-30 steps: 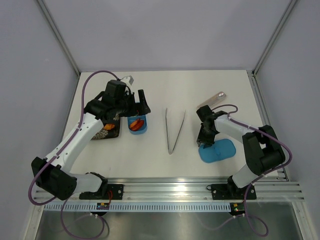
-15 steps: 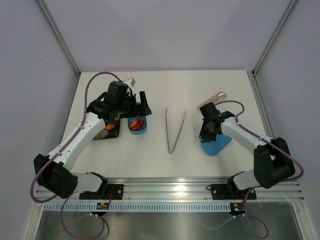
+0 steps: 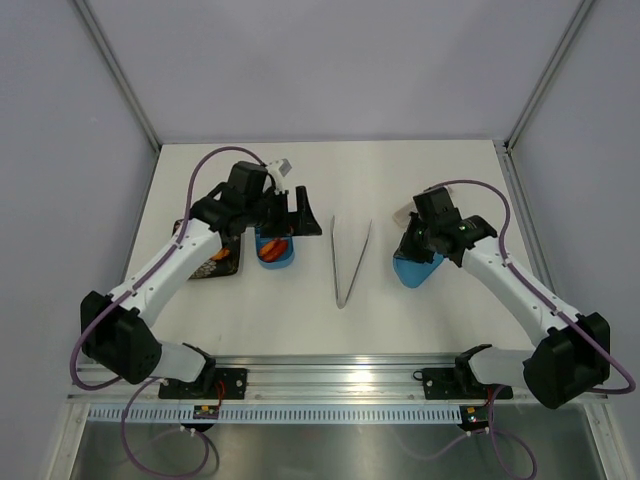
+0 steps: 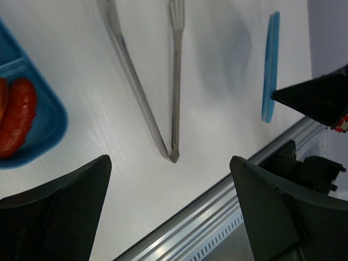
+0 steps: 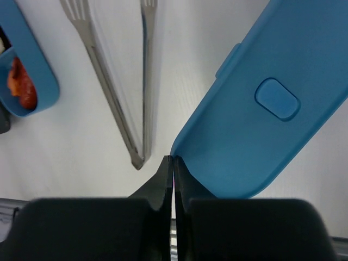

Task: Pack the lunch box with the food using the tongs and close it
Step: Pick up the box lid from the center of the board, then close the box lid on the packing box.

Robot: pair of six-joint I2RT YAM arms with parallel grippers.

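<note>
My right hand is closed tight on the rim of the flat blue lid, its two fingers pressed together with the thin edge caught at their tips. The lid hangs steeply tilted to the right of the tongs, and I cannot tell whether its low end touches the desk. The tongs lie flat on the desk between my two arms, joined end toward my bases, their two slim arms spreading away in a narrow V; neither hand touches them. My left hand hovers with its fingers spread wide and nothing between them, over the far right edge of the lunch box. The lunch box rests uncovered on the desk, left of the tongs and just beside the dark patterned plate. Red sausage pieces and something orange lie in one compartment.
</note>
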